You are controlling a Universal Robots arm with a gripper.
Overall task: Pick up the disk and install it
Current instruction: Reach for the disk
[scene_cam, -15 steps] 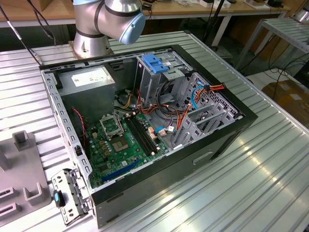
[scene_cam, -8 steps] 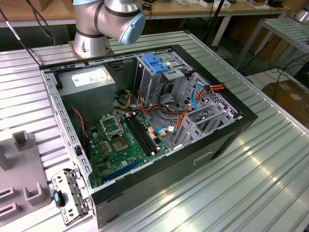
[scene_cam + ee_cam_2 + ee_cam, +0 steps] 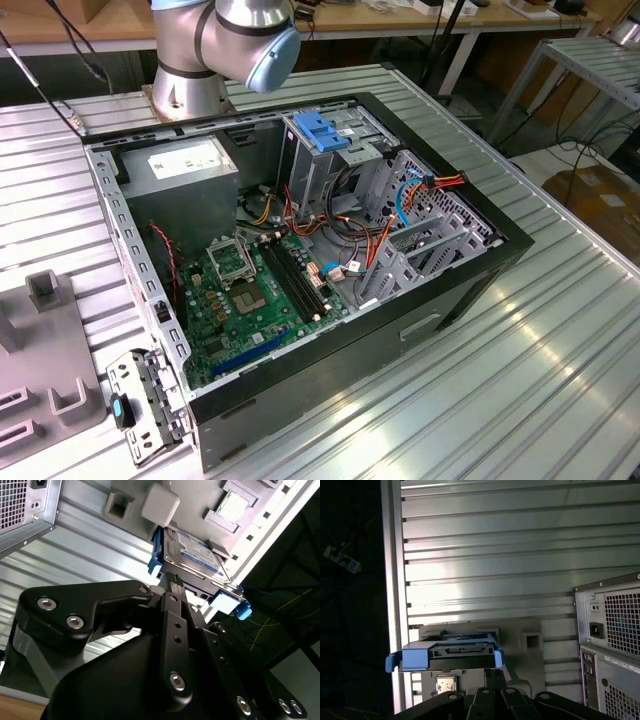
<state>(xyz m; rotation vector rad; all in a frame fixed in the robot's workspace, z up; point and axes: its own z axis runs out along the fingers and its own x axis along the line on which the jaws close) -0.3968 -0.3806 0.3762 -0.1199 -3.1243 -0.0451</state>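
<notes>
In the exterior view you have the open computer case (image 3: 330, 345) lying on the ribbed metal tabletop (image 3: 520, 380), filling the middle. The arm (image 3: 240, 40) stands at 12 o'clock, just behind the case. Inside, the grey power supply box (image 3: 185, 165) sits toward 11 o'clock, the drive cage (image 3: 320, 150) with its blue handle at 12 o'clock beside it, and the green motherboard (image 3: 250, 300) toward 7 o'clock. A grey fixture (image 3: 45, 340) lies on the tabletop at 9 o'clock, apart from the case. A small metal bracket (image 3: 140, 405) with a blue clip leans at the case's corner at 7 o'clock.

In the second wrist view you look past the black gripper (image 3: 172, 587) at the disk (image 3: 200, 552). It lies label up on the grey fixture, held in its blue carrier frame (image 3: 156, 555). The gripper's tip comes right up to the disk's near edge, beside the frame. You cannot tell whether it touches, but the jaws are closed. The case's rear corner shows well off to one side.

In the first wrist view you see the disk (image 3: 455, 652) edge-on, its blue frame wrapping both ends, resting on the fixture near the tabletop's edge. The gripper (image 3: 496, 677) sits just in front of it, near the right end of its long side. The case's vented rear stands apart from the fixture.
</notes>
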